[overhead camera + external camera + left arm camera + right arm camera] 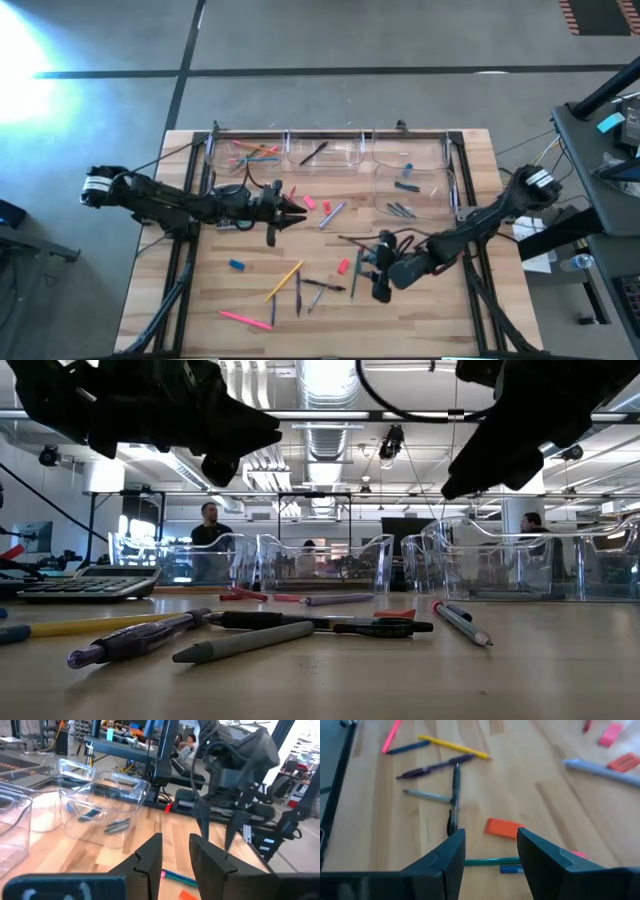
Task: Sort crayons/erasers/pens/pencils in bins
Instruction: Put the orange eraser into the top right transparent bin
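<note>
Our right pincer (pixel 487 852) hovers over the near-middle of the bench (pixel 200 290), its jaws partly open with nothing between them. Just ahead of it lie an orange eraser (pixel 502 828), a teal pencil (pixel 492 862) and a dark pen (pixel 455 800).

We judge the eraser the likeliest next pick. To take it well, we should centre the jaws over its short sides, turn the wrist so the fingers straddle it squarely, and come straight down until the tips almost meet the wood before closing. The teal pencil lies just beside it, so we must keep it outside the jaws or we lift two things at once.

Our left pincer (pixel 296 210) waits further back near the middle, jaws narrowly apart and holding nothing that we can see.

The bins (pixel 330 160) stand along the far edge; some already hold sorted pieces. A pink pencil (pixel 240 318) and a blue eraser (pixel 237 265) are still loose.
</note>
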Robot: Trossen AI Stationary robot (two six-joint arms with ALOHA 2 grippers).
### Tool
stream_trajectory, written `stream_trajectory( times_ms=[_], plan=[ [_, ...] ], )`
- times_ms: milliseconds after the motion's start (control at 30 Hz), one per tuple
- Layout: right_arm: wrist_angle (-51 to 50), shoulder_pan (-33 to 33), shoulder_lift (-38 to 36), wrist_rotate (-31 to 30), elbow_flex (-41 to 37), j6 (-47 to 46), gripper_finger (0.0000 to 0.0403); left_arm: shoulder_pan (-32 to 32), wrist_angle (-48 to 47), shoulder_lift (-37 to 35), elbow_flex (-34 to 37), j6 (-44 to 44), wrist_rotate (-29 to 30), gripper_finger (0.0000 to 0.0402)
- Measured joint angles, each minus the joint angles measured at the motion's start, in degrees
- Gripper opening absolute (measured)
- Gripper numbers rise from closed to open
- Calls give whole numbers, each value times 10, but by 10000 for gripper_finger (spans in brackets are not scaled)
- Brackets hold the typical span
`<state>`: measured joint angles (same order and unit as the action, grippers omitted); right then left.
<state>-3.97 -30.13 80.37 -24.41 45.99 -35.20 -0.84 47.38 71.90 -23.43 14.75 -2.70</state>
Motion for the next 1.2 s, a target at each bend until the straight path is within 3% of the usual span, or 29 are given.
stream_trajectory(
  times_ms=[200, 333, 533, 767, 1033, 1200],
  plan=[
    [1, 0, 61, 10, 36, -34, 167, 0, 1, 21, -13, 1, 0, 83],
    [-2, 15, 96, 48, 55, -64, 169, 0, 1, 21, -16, 1, 0, 83],
    [-24, 56, 142, 94, 85, -66, 210, 4, 1, 15, -16, 1, 0, 83],
    [-68, 103, 154, 105, 113, -62, 251, 8, 1, 14, -16, 0, 0, 83],
    [-79, 148, 188, 199, 113, -88, 245, 9, 1, 13, -17, -1, 0, 83],
    [-79, 153, 207, 208, 119, -90, 238, 9, 1, 13, -17, -1, -1, 83]
  ],
)
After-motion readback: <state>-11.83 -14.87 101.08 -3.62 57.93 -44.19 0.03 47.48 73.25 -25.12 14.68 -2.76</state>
